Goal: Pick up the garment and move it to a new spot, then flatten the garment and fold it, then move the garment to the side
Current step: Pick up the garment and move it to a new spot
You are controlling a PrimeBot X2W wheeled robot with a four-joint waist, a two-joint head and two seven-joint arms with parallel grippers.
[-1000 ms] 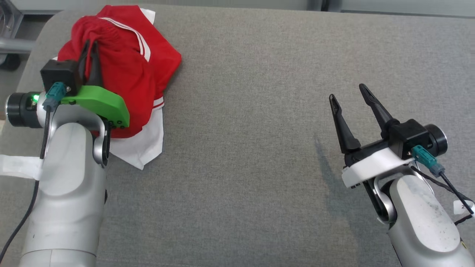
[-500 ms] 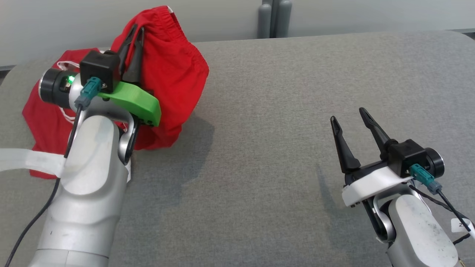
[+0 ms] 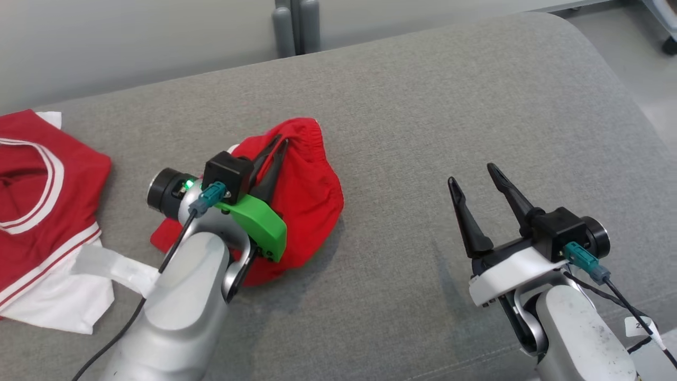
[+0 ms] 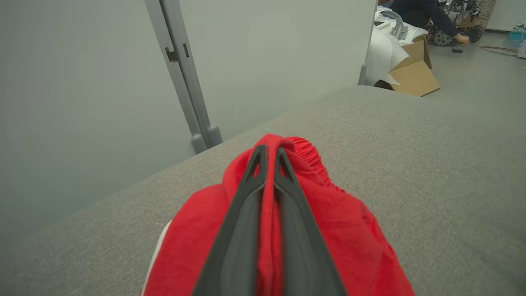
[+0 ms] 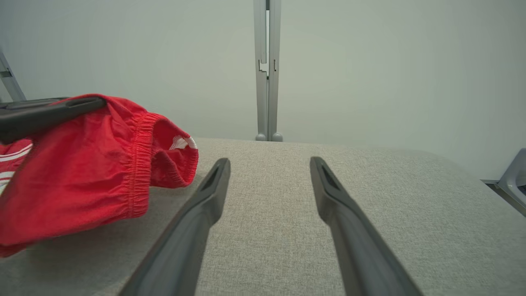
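Observation:
The garment [image 3: 309, 196] is a pair of red shorts with an elastic waistband, bunched up over the middle-left of the grey table [image 3: 423, 106]. My left gripper [image 3: 280, 141] is shut on a fold near its waistband, and the cloth drapes down around the fingers. The left wrist view has the left gripper [image 4: 269, 150] pinching the garment [image 4: 349, 230] between its two dark fingers. My right gripper [image 3: 472, 175] hovers open at the right, with nothing between its fingers. In its own view the right gripper [image 5: 270, 162] points over bare table, with the garment [image 5: 82, 176] to its left.
A second red-and-white garment [image 3: 42, 211] lies at the table's left edge. A grey partition wall with a post [image 3: 291, 26] runs behind the table. Beyond the table's far corner stand a cardboard box [image 4: 415, 74] and a person [image 4: 431, 16].
My left gripper has lifted the red shorts off the red-and-white garment and carried them right, toward the table's middle. The head camera has turned as well. The right gripper stays open.

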